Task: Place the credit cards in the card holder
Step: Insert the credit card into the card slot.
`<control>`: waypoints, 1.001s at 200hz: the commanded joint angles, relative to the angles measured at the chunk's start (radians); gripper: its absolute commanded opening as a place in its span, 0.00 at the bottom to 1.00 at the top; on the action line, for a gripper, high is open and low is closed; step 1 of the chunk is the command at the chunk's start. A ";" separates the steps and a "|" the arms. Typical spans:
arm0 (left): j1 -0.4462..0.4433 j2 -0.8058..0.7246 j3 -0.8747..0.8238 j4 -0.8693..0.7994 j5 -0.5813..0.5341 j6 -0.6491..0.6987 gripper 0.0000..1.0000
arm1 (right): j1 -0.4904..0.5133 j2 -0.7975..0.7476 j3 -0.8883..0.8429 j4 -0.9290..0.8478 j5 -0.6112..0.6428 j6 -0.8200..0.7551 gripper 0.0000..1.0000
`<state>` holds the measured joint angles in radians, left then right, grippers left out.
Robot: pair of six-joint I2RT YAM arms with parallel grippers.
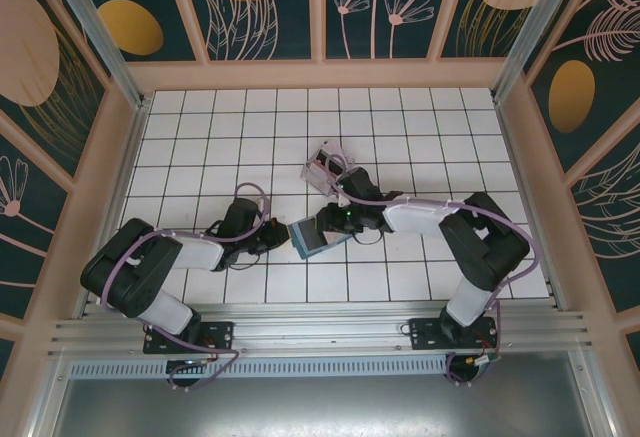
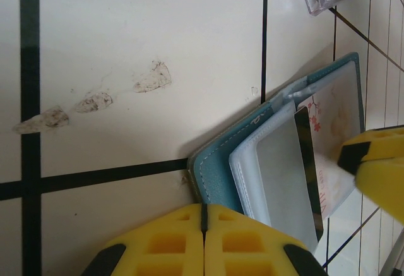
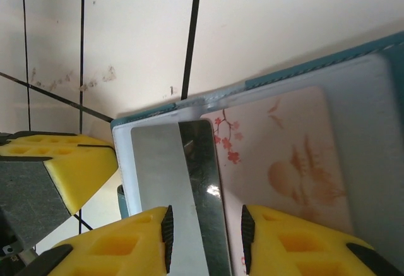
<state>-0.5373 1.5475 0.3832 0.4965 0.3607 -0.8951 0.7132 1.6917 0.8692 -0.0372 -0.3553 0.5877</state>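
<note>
a small clear plastic box (image 1: 325, 165) sits on the white tiled table (image 1: 200, 127), with dark smudges (image 2: 95, 102) on the tiles.

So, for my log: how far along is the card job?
One blossom-print card lies inside the open card holder, seemingly sleeved, beside a grey card. The right gripper is open over it; the left gripper, shut, sits at the holder's edge. Whether the clear box holds more cards, I can't tell.

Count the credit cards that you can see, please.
2: credit cards lying on the open card holder, below the right gripper. The clear box may hide more; I cannot tell.
</note>
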 commanded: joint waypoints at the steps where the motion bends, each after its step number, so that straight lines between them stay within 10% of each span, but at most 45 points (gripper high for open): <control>1: -0.020 0.023 0.002 -0.071 -0.003 0.021 0.08 | -0.014 -0.047 0.036 -0.085 0.035 -0.047 0.36; 64: -0.019 0.042 0.020 -0.074 0.000 0.026 0.08 | -0.002 0.048 0.076 -0.074 0.028 -0.071 0.14; 200: -0.020 0.035 0.039 -0.088 0.001 0.023 0.08 | 0.066 0.112 0.139 -0.108 0.013 -0.093 0.13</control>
<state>-0.5396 1.5566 0.4046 0.4694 0.3618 -0.8921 0.7689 1.8194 0.9844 -0.1062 -0.3374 0.5209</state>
